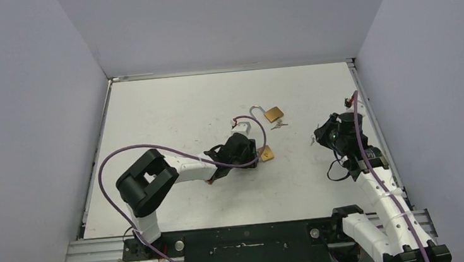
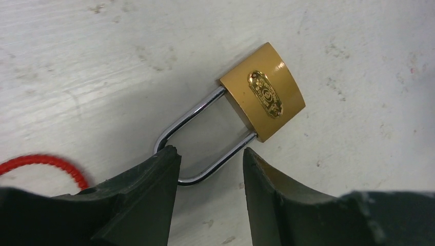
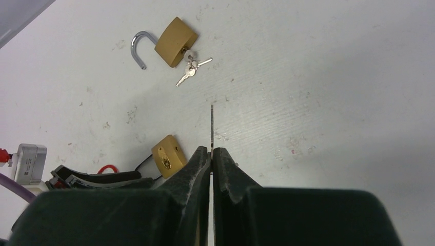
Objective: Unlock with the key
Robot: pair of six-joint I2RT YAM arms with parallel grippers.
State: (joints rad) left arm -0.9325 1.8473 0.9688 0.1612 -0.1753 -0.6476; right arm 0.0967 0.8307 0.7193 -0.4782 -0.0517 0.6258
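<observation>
Left gripper [image 2: 210, 154]: fingers partly apart, set across the bend of the shackle [image 2: 191, 115]. One fingertip [image 2: 164, 164] is touching the steel. A firm clamp cannot be confirmed.
Closed padlock [image 2: 262, 92]: laid flat near the middle of the table [image 1: 171, 111], a little toward its right edge.
Look: brass body, oval emblem face up, chrome shackle seated in both holes and pointed back at the left gripper. Keyhole seen on the end face away from the shackle.
Right gripper [image 3: 211, 149]: fingers pinched tight on the key [image 3: 212, 123]. The blade is seen edge-on past the tips, held toward the right edge and well apart from the closed padlock.
Step in hand: key to be brought to the keyway (judged).
Doing it well: shackle to be clamped first so the body is not shoved along the table. Blade to be lined up with the body's long axis and rolled to match the slot. Entry to be made straight and slow, and the key turned only once fully seated.
Open padlock [image 3: 176, 35]: farther back, shackle swung out, key bunch [image 3: 191, 66] at its keyhole. Judged not needed.
</observation>
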